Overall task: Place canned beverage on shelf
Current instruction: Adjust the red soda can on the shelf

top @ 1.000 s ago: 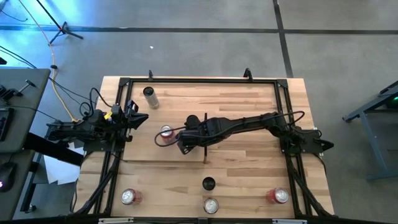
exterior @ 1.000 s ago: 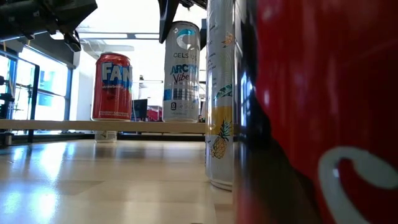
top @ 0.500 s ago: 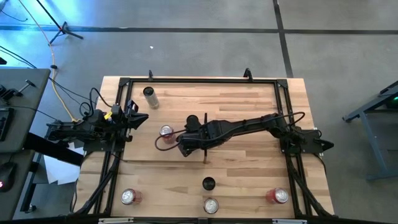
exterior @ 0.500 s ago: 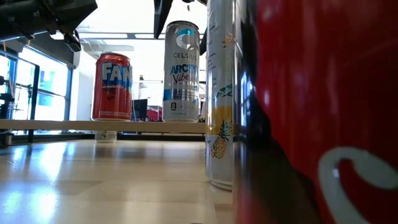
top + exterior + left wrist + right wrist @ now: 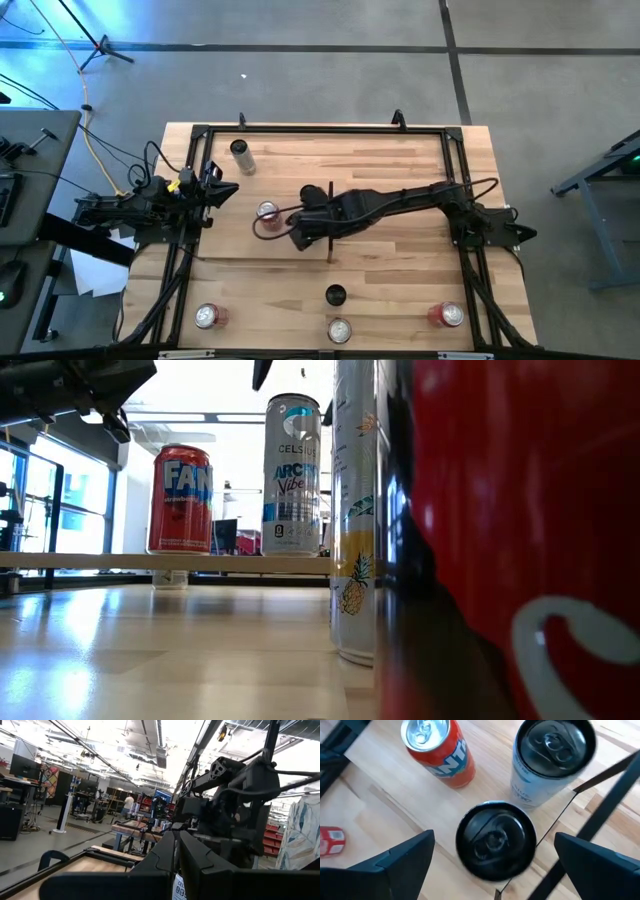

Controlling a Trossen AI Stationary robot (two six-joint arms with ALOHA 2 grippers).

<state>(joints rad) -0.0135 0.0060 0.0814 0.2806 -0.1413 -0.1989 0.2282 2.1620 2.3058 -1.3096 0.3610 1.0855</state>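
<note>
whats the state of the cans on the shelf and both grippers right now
fanta can: upright on the shelf
celsius can: upright on the shelf, not gripped
right gripper: open, above the celsius can
left gripper: shut, empty, off to the left side

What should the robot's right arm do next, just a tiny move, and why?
Probably lift the right gripper straight up. Its fingers are wide open, with the black-topped can standing free between them on the shelf. The orange can and another can stand close by, so moving sideways might knock them.
</note>
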